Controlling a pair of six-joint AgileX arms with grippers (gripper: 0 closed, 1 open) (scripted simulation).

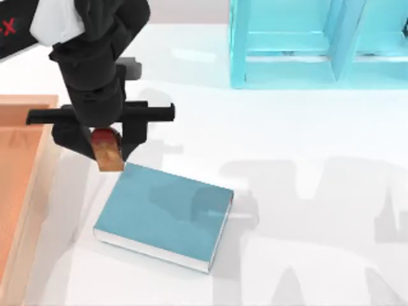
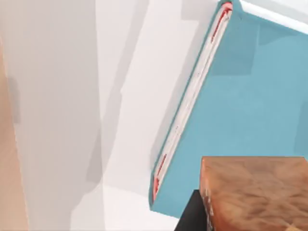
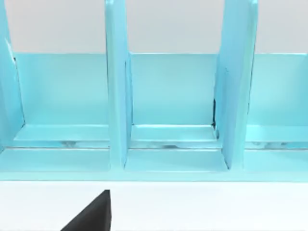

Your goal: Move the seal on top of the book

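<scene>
I have the seal point(image 1: 108, 152) clenched in my left tool point(image 1: 102, 141), lifted off the bench point(image 1: 299, 146) and hanging just beyond the far-left corner of the book point(image 1: 162, 213). From above, the seal's lower end overlaps that corner's edge; in the left wrist view its glossy brown body point(image 2: 255, 192) sits over the teal cover point(image 2: 250, 106), close to the white page edge.

The step in hand, as I judge it, is carrying the seal over the cover. To do it well I would bring the tool further toward the near right, so the seal stands over the middle of the cover and not its corner, keep it upright, then lower until its base meets the cover before I let go. A release this close to the corner risks the seal tipping off onto the bench.

Some things I cannot make out. The tool's body hides most of the seal's reddish top from above, and its fingertips are hard to separate from the dark arm. I cannot tell how much height remains between seal and cover. The orange tray point(image 1: 19, 185) at the left and the light-blue shelf unit point(image 1: 287, 44) at the far side are cut off by the frame. My right arm is parked facing that shelf point(image 3: 168, 96); whether its tool is open I cannot tell.
</scene>
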